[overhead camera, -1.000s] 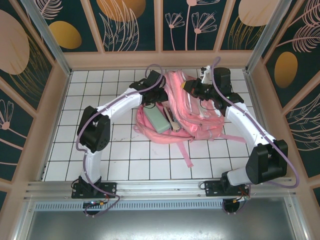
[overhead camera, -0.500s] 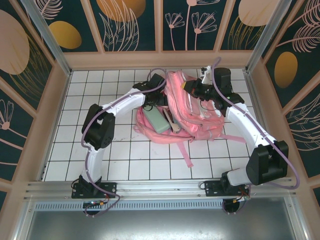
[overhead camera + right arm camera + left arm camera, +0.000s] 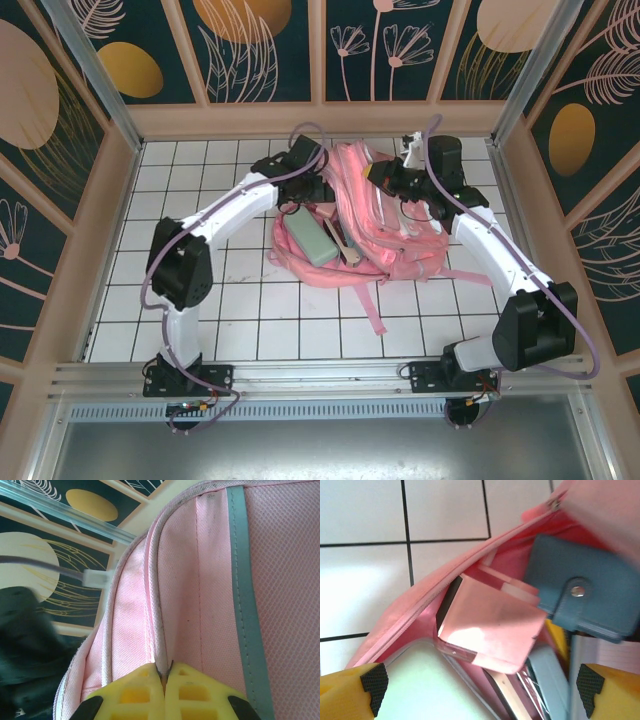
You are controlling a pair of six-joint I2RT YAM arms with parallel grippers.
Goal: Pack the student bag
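— So, how are the claws set?
— Left claw (image 3: pixel 481 685) is spread over the open mouth; right claw (image 3: pixel 165 672) is pinched on a seam of the student bag (image 3: pixel 395 235).
— And the bag?
— Laid on the surface (image 3: pixel 260 320), mouth turned to the nearer left arm (image 3: pixel 215 215).

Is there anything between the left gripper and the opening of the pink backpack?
Nothing visible does. The open left gripper hangs directly over the student bag's unzipped mouth. A blue wallet and a pink box lie inside.

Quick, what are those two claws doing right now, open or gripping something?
Left gripper: open, holding nothing.
Right gripper: shut on a fold of the student bag.
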